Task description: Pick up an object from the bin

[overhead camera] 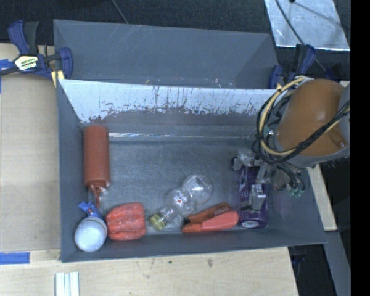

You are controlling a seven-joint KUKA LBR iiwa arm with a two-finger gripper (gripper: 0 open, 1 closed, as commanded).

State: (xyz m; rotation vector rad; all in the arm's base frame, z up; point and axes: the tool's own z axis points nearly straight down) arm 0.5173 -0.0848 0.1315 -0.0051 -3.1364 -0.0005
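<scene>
Okay, gripper (254, 189): low at the bin's (172, 60) right end, directly over the purple thing; can't make out if it's apart or together.
Purple thing (253, 214): long, front right corner, top hidden by gripper.
Neighbours: orange-red tool (213, 221) touching its left, clear bulb (190, 195) near.
Left end: red lump (126, 221), white ball (90, 234), brown cylinder (95, 156).
</scene>
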